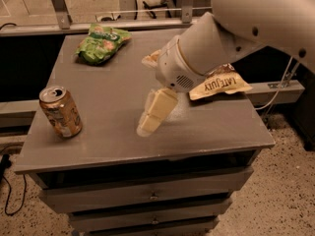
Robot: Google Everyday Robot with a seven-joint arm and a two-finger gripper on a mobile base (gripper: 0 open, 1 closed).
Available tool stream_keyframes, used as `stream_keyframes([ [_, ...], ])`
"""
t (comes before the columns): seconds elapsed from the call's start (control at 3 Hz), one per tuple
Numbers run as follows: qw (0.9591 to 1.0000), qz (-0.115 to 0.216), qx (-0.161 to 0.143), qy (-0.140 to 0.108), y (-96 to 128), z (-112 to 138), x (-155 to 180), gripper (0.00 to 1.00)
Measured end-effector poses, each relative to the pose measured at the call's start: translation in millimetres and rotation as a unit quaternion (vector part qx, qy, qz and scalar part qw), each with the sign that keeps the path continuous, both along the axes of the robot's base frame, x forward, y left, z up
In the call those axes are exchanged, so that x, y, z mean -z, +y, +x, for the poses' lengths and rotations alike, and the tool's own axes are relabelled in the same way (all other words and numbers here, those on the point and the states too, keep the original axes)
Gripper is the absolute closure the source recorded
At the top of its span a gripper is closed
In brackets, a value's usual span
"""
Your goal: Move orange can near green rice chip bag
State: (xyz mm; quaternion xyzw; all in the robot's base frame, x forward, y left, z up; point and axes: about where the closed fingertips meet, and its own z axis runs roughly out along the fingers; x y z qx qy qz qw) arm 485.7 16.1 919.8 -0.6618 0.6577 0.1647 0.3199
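Observation:
The orange can (pixel 61 111) stands upright near the front left edge of the grey cabinet top (pixel 113 87). The green rice chip bag (pixel 102 44) lies at the back left of the top. My gripper (pixel 151 116) hangs over the middle front of the top, to the right of the can and well apart from it. It holds nothing. My white arm reaches in from the upper right.
A brown-and-cream chip bag (pixel 219 85) lies on the right side of the top, partly hidden by my arm. The cabinet has drawers (pixel 152 195) below. Metal frame legs and cables stand behind it. Speckled floor lies to the right.

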Motion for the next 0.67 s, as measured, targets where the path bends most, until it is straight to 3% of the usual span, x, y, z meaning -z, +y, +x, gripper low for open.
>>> stream_keyframes([
  [0.33,0.9930,0.116,-0.020,0.012,69,19,19,0.00],
  [0.67,0.9788,0.200,-0.031,0.032,124,31,32,0.00],
])
